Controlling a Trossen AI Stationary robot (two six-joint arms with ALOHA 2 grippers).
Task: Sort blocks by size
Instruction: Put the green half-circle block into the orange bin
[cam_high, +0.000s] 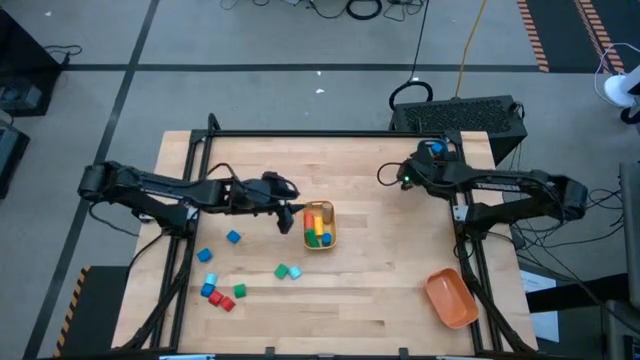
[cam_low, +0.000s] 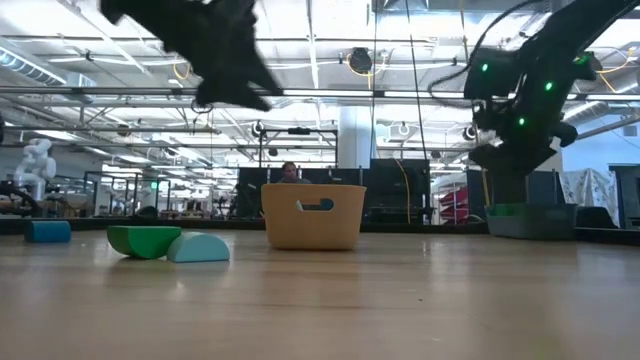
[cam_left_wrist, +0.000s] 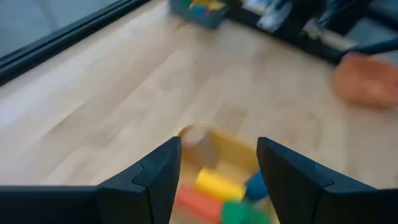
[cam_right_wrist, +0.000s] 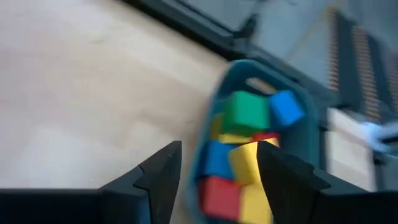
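Centre frame, left gripper (cam_high: 285, 218) hangs open beside the yellow bin (cam_high: 319, 226) — right gripper (cam_right_wrist: 217, 163) open over the teal bin (cam_right_wrist: 217, 118) of blocks (cam_right_wrist: 247, 111).

Bare tabletop (cam_high: 390, 250) between yellow bin (cam_high: 319, 226), orange bin (cam_high: 451, 298)

We are seeing the teal bin (cam_high: 432, 150) mostly hidden under the right arm in the high view. The left hand (cam_low: 235, 80) is showing only as a blurred dark shape in the low view, its arm cut off by the top edge. The blocks (cam_left_wrist: 217, 186) in the yellow bin (cam_left_wrist: 231, 148) are smearing together, partly hidden by fingers (cam_left_wrist: 155, 180).
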